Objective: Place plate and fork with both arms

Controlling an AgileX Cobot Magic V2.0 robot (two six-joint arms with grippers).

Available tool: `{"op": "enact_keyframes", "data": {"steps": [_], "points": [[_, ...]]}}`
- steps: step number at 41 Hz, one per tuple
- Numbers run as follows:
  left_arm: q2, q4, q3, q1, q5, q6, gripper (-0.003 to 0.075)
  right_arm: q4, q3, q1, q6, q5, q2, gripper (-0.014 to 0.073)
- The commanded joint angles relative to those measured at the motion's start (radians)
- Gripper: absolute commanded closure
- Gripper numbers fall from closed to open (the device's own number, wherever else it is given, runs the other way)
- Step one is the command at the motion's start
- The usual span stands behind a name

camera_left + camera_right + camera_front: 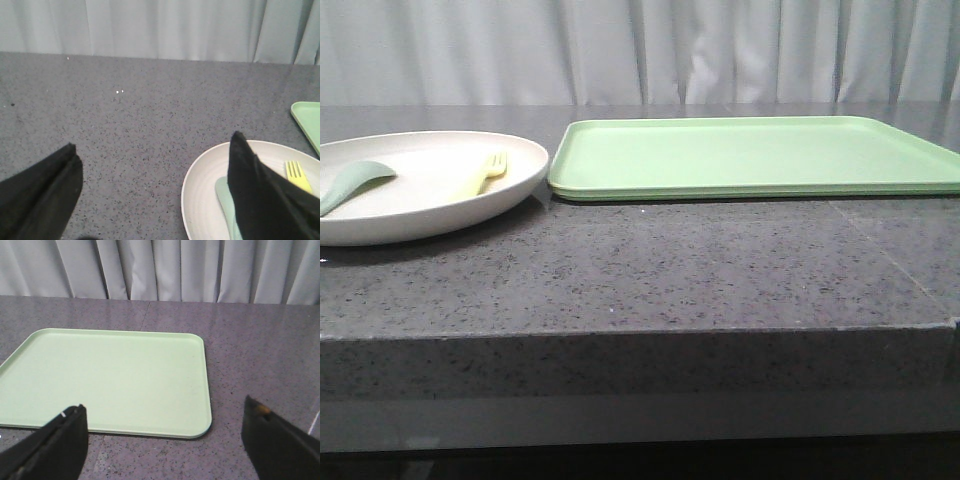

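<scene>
Plate (pixel 440 205) cut off at front view's left edge, spoon (pixel 355 182) handle too. In left wrist view, left gripper's finger (pixel 260 195) hides part of spoon and fork (pixel 298 176) handle. Tray (pixel 307 120) mostly out of frame.

My plate (pixel 420 200) sits on the surface (pixel 670 270), holding the fork (pixel 490 172) and a spoon (pixel 355 183), just beside the green tray (pixel 760 155).
</scene>
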Motion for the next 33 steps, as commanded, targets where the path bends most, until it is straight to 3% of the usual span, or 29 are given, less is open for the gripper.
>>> {"op": "enact_keyframes", "data": {"steps": [1, 14, 27, 33], "points": [[0.105, -0.022, -0.125, 0.002, 0.043, -0.008, 0.0154, -0.01, -0.033, -0.006, -0.002, -0.067, 0.006, -0.005], [0.423, -0.022, -0.434, -0.02, 0.455, -0.006, 0.0154, -0.01, -0.033, -0.006, -0.002, -0.067, 0.006, -0.005], [0.69, -0.022, -0.596, -0.066, 0.677, -0.006, 0.0154, -0.01, -0.033, -0.006, -0.002, -0.067, 0.006, -0.005], [0.765, -0.022, -0.62, -0.066, 0.704, -0.006, 0.0154, -0.01, -0.033, -0.006, -0.002, -0.066, 0.006, -0.005]]}}
